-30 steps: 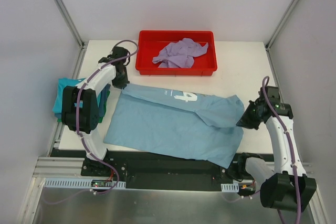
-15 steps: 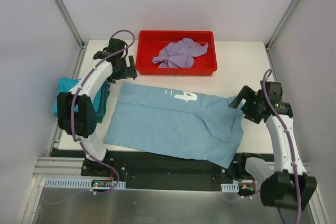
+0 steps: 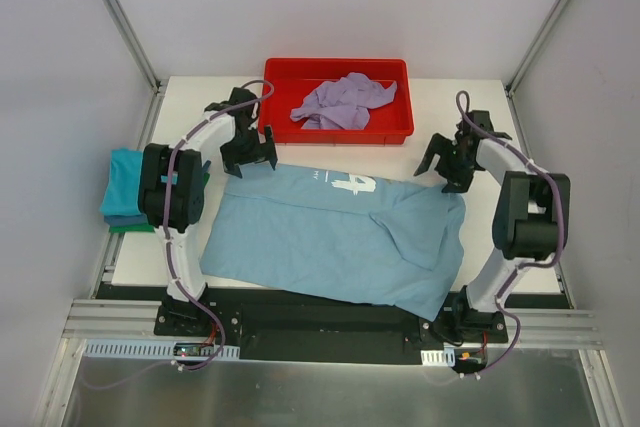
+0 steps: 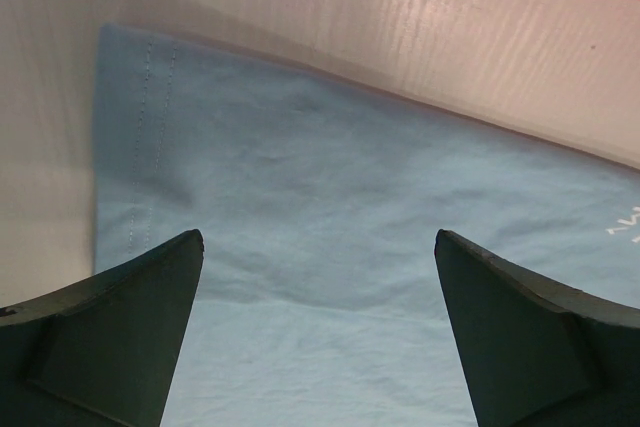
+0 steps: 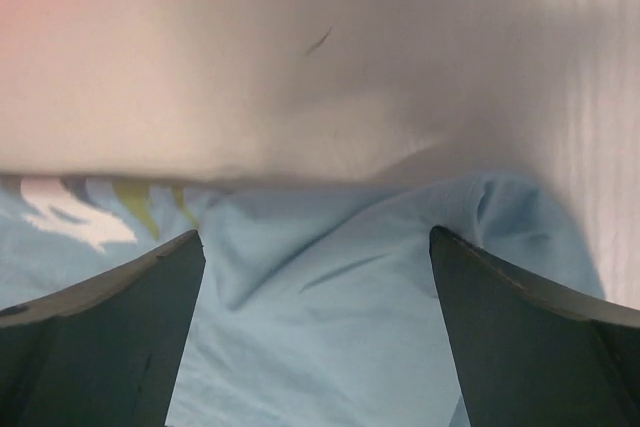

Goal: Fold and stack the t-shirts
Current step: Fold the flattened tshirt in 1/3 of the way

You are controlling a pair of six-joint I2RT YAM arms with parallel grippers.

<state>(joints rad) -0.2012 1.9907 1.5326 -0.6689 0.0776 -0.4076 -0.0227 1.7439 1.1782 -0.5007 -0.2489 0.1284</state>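
I see the light blue t-shirt spread flat in the centre, white lettering near its far edge. The lavender shirt lies crumpled in the far red tray; the teal shirt sits folded at left.

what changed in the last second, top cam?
Right gripper swung from the light blue shirt's right edge to its far-right corner, leaving the sleeve folded inward. Left gripper shifted right, over the far-left corner. Both are open, holding nothing. Lavender shirt in the red tray and folded stack: unchanged.
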